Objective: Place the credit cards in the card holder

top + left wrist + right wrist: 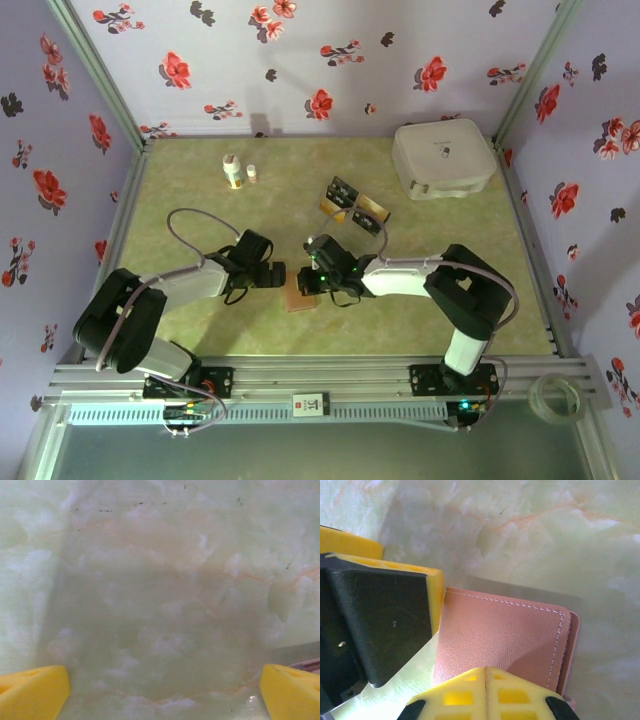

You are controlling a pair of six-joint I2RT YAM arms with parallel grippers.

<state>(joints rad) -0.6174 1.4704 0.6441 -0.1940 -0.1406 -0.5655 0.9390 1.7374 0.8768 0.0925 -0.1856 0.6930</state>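
Step, I judge: opening closed reddish-brown leather card holder [505, 640], on counter [160, 580] between hands | right hand [486, 690] shut at its edge | left hand [165, 700] wide, empty | black-and-gold credit cards [355, 208] lie beyond | next: spread cover

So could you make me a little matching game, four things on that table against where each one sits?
Things:
1 card holder
2 credit cards
3 white case
4 small bottles

Places:
a back right corner
b back, left of centre
c between left gripper and right gripper
d mid-table, beyond both grippers

Pairs: 1-c, 2-d, 3-a, 4-b.
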